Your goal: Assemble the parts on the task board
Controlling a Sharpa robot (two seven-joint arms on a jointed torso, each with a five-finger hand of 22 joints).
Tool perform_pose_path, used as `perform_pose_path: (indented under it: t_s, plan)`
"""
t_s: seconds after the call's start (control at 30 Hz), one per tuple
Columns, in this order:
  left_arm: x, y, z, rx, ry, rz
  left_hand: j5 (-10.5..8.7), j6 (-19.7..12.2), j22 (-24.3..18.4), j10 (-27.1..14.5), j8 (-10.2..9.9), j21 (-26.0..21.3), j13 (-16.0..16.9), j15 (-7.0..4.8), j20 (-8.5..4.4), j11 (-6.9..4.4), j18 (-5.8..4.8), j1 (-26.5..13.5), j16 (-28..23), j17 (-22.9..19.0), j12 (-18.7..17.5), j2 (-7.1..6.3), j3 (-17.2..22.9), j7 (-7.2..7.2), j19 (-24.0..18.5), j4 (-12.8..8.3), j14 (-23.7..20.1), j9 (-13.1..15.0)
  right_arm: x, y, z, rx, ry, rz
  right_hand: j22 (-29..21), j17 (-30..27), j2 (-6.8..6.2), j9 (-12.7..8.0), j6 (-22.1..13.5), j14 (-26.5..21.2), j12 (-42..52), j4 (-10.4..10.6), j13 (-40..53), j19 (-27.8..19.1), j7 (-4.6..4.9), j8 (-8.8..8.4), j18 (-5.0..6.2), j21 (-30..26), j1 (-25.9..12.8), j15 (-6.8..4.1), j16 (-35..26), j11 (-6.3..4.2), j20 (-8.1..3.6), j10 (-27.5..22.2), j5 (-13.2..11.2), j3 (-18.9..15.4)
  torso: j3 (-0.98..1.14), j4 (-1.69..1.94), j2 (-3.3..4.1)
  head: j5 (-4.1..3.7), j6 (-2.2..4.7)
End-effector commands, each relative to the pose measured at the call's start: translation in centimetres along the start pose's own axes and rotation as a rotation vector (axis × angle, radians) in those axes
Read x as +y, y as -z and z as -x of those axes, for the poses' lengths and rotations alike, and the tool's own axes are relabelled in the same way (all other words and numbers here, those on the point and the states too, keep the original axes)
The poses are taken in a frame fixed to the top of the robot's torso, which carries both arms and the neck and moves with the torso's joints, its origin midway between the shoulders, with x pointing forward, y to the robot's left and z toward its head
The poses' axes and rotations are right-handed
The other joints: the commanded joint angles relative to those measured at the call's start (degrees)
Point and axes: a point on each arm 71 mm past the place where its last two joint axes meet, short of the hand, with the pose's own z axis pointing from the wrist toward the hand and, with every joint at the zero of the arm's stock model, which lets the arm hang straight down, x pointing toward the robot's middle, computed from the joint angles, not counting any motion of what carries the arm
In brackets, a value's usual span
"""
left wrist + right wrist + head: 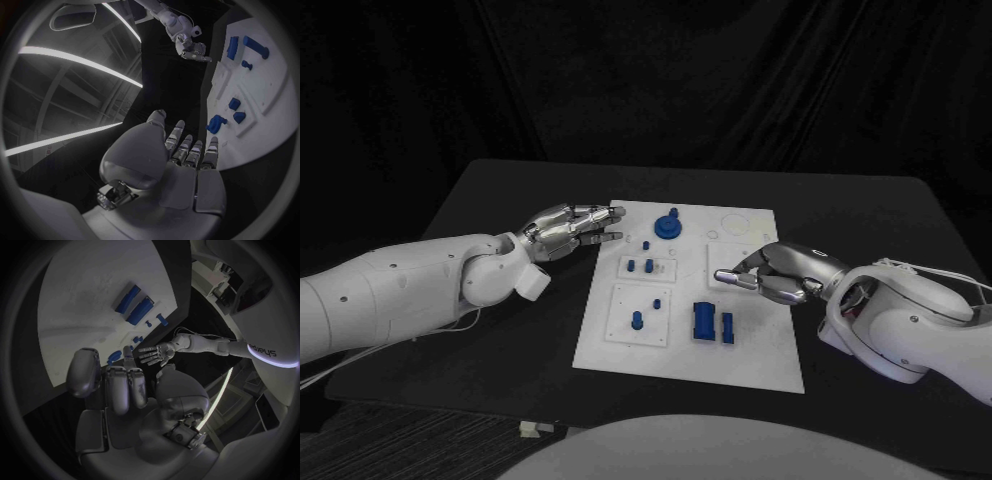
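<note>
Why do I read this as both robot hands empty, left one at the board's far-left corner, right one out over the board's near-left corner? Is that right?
One slip: the right robot hand is at the right side of the task board, over its middle right, not the near-left corner. The head view shows it. The rest holds: both hands hold nothing, and the left robot hand sits at the board's far-left corner.

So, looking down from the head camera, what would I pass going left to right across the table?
Left hand → small blue pegs on the white task board → pair of blue blocks lying flat → right hand.
</note>
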Motion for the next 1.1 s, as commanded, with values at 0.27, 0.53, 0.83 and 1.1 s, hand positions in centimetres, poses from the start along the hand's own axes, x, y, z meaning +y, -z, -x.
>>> perform_pose_path:
  t_s: [0.27, 0.53, 0.83, 1.1]
  plan:
    - [-0.1, 0.1, -0.1, 0.006, 0.012, -0.017, 0.30, 0.24, -0.03, 0.14, 0.26, 0.22, 0.09, 0.23, 0.09, 0.34, -1.01, 0.44, 0.32, 0.09, 0.40, 0.09, 0.15, 1.12, 0.45, -0.15, 0.29, 0.05, -0.3, 0.7, -1.8, 0.092, 0.028, -0.027, 8.99, 8.67, -0.04, -0.44, 1.58, 4.98, 0.14, 0.07, 15.08, -0.06, 0.65, 0.23, -0.49, 0.35, -1.45, 1.30, 0.28, 1.42, 1.04, 6.00, -0.30, -1.84, 0.00, -0.02, 0.01, 0.20, 0.00]
    - [-0.1, 0.1, -0.1, 0.007, 0.012, -0.016, 0.29, 0.26, -0.02, 0.14, 0.28, 0.23, 0.09, 0.24, 0.09, 0.37, -1.03, 0.40, 0.35, 0.10, 0.43, 0.10, 0.16, 1.14, 0.47, -0.14, 0.31, 0.05, -0.7, 0.7, -2.7, 0.124, 0.025, -0.052, 8.94, 8.53, 0.29, -0.60, 1.90, 4.95, 0.14, 0.09, 15.08, -0.14, 0.90, 0.18, -0.46, 0.21, -1.79, 1.53, 0.25, 1.67, 1.24, 6.00, -0.30, -1.78, 0.02, -0.03, 0.03, 0.16, 0.00]
    - [0.0, 0.0, -0.1, 0.008, 0.013, -0.014, 0.28, 0.25, -0.08, 0.13, 0.29, 0.22, 0.08, 0.25, 0.09, 0.38, -1.05, 0.35, 0.35, 0.09, 0.44, 0.11, 0.18, 1.16, 0.46, -0.12, 0.31, 0.05, -0.9, 0.4, -3.3, 0.150, 0.027, -0.060, 8.89, 8.38, 1.22, -0.91, 2.21, 4.92, 0.14, 0.09, 15.08, -0.24, 1.13, -0.03, -0.40, 0.11, -2.30, 1.80, 0.23, 1.93, 1.55, 6.00, -0.30, -1.71, -0.01, 0.00, 0.00, 0.12, 0.00]
    - [0.0, 0.1, -0.1, 0.007, 0.013, -0.013, 0.28, 0.25, -0.08, 0.13, 0.29, 0.22, 0.08, 0.25, 0.09, 0.38, -1.05, 0.35, 0.35, 0.09, 0.44, 0.11, 0.18, 1.16, 0.46, -0.12, 0.31, 0.05, -0.8, 0.2, -3.7, 0.161, 0.014, -0.061, 8.86, 8.29, 1.66, -1.06, 2.21, 4.90, 0.14, 0.06, 15.08, -0.30, 1.15, -0.17, -0.37, 0.02, -2.39, 1.85, 0.21, 1.97, 1.65, 6.00, -0.30, -1.66, -0.01, 0.02, 0.02, 0.22, 0.00]
